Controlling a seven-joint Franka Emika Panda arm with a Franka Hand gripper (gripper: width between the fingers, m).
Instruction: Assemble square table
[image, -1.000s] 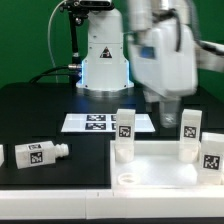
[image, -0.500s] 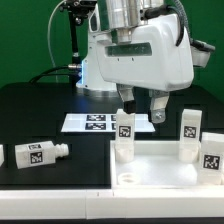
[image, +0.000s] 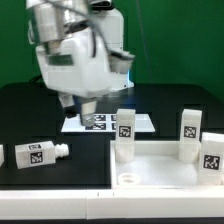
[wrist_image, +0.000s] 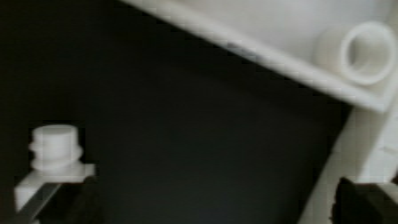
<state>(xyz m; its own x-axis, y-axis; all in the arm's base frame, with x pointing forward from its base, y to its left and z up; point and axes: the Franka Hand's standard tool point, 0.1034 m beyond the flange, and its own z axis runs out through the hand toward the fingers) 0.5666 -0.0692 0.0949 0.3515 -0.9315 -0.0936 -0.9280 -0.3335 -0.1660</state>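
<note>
the gripper (image: 77, 104) hangs with jaws apart and empty, above the bare table in front of the marker board (image: 100, 122). the square table (image: 165, 170) slab lies beside that board, three legs upright on it; a fourth leg (image: 34, 153) lies well apart from the board

Square slab (image: 165, 172) lies at the exterior view's right, with three legs upright on it: one (image: 124, 133) at its left rear corner, two (image: 190, 132) (image: 211, 152) at its right. Fourth leg (image: 35, 153) lies on its side on the table (image: 30, 110), well left of the slab. Marker board (image: 102, 122) lies behind the slab and the gripper (image: 78, 106).
</note>
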